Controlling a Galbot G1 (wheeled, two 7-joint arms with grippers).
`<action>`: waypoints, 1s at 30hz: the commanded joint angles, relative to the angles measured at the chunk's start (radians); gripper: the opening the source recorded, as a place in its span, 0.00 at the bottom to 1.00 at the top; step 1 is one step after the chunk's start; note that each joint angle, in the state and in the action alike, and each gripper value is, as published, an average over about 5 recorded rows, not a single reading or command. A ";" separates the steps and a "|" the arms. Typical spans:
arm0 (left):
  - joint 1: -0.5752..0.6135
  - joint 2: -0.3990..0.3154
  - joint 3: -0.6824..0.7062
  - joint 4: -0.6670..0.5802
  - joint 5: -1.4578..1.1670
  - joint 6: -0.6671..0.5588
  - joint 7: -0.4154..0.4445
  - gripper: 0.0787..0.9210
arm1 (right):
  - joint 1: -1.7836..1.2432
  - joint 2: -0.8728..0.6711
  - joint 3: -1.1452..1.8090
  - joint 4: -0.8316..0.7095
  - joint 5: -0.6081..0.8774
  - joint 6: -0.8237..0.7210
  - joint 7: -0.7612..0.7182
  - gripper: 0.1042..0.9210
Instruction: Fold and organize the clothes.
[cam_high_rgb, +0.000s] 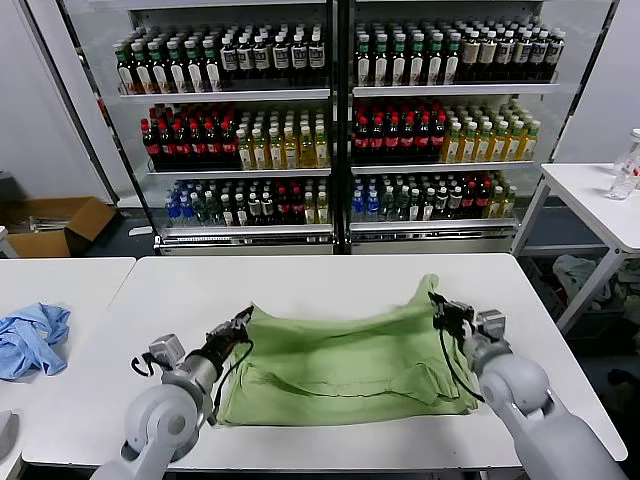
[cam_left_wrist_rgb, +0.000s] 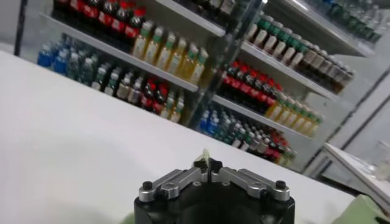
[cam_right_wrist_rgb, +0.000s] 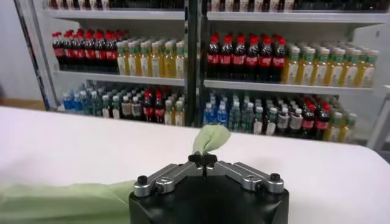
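Note:
The light green shirt (cam_high_rgb: 340, 362) lies on the white table (cam_high_rgb: 320, 275), partly folded, its far edge lifted between my two grippers. My left gripper (cam_high_rgb: 243, 322) is shut on the shirt's far left corner; a small tip of green cloth (cam_left_wrist_rgb: 206, 156) sticks out past its closed fingertips. My right gripper (cam_high_rgb: 438, 303) is shut on the far right corner, where a flap of green cloth (cam_right_wrist_rgb: 211, 137) stands up above the fingertips. The collar, buttons and printed graphic are hidden.
A light blue cloth (cam_high_rgb: 30, 338) lies on the neighbouring table at the left. Drink coolers full of bottles (cam_high_rgb: 330, 120) stand behind the table. A second white table (cam_high_rgb: 600, 200) with a bottle stands at the right, and a cardboard box (cam_high_rgb: 55, 225) on the floor at the left.

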 joint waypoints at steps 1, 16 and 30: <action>0.124 -0.001 0.001 -0.080 0.144 0.090 0.023 0.01 | -0.174 -0.024 0.056 0.144 -0.044 -0.106 0.021 0.03; 0.208 -0.156 -0.038 -0.003 0.603 0.012 -0.077 0.38 | -0.218 -0.027 0.065 0.229 -0.215 -0.079 0.021 0.54; 0.293 -0.241 0.017 0.031 0.703 0.014 -0.042 0.85 | -0.225 -0.044 0.102 0.223 -0.179 -0.062 0.020 0.88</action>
